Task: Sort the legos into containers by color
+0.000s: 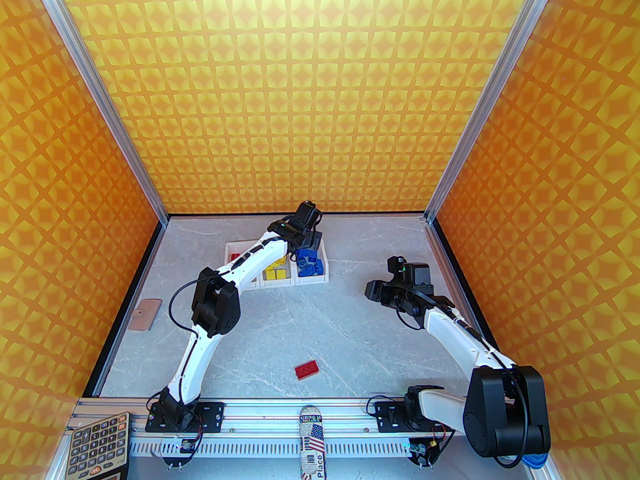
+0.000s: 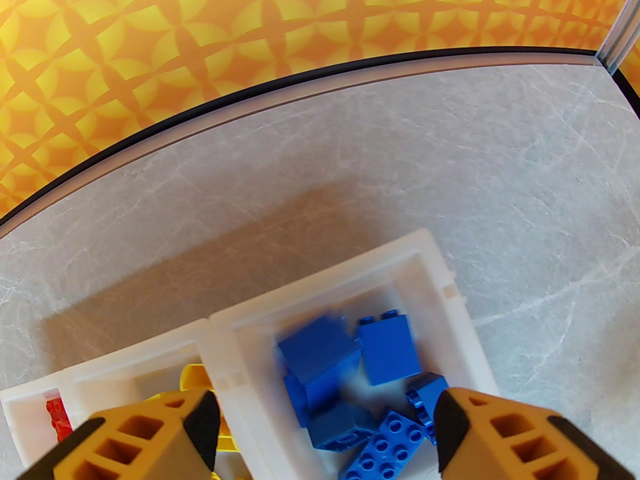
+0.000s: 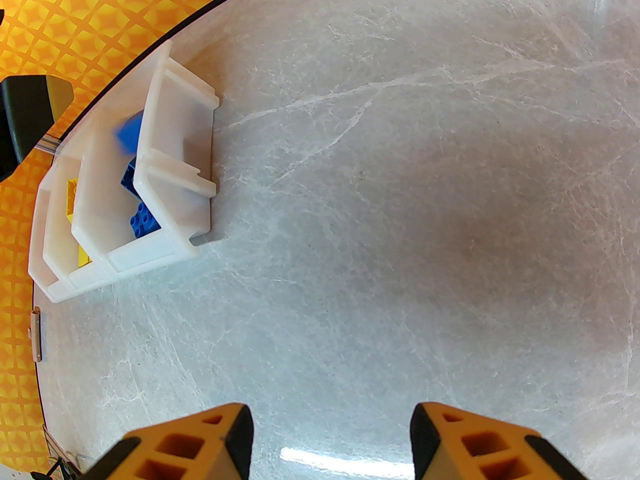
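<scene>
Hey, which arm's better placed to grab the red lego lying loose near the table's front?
Probably the right. The right pincer hangs open over bare table, closer to the red lego; the left pincer is out over the blue-lego bin.

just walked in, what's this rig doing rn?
Sorting by color. The left gripper hangs open over the rightmost bin, where blue bricks lie; one is motion-blurred. Yellow bricks sit in the middle bin. The right gripper is open above bare table. One red brick lies on the table near the arm bases.
</scene>
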Robot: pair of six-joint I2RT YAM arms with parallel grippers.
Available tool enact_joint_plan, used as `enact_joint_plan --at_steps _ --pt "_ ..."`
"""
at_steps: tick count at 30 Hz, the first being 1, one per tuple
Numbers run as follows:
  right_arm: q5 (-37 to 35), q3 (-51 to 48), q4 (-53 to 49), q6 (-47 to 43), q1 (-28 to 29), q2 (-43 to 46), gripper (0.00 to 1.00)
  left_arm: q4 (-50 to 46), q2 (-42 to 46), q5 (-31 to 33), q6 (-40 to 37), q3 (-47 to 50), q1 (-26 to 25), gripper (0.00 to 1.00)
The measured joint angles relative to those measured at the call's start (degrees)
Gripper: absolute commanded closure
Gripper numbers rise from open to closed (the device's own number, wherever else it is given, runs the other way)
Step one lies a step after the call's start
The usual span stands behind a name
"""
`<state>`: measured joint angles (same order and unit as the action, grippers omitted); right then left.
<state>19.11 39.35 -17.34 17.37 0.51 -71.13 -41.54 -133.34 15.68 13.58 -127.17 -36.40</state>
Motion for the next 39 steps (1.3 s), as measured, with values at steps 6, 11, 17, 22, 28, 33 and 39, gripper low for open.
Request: enact_joint_plan --at_steps 6,11,17,22,28,33,39 --pt "0.1 0.0 0.1 0.0 0.0 0.0 0.43 -0.4 4.5 0.0 0.0 6.5 0.0 0.24" --pt "0.6 0.0 0.3 0.0 0.0 0.0 0.43 0.2 14.6 0.0 0.2 18.1 -0.8 0.24" --pt "1.1 0.0 0.4 0.0 0.0 0.0 0.43 2.6 27.7 0.0 1.1 33.2 -3.8 0.24" --pt "1.9 0.0 0.5 0.0 0.5 0.0 0.43 4.0 34.7 0.0 2.2 43.6 -6.1 0.24" --pt "0.7 -1.1 -0.1 0.5 9.9 2.4 0.43 6.7 45.1 0.0 5.5 58.2 -6.5 0.23" --pt "-3.6 -3.8 -3.0 2.3 22.3 9.3 0.40 8.1 54.6 0.4 8.0 65.6 -6.5 0.22" --pt "-11.7 -7.7 -6.6 8.4 37.9 15.1 0.38 8.9 60.8 1.6 11.6 69.7 -6.3 0.22"
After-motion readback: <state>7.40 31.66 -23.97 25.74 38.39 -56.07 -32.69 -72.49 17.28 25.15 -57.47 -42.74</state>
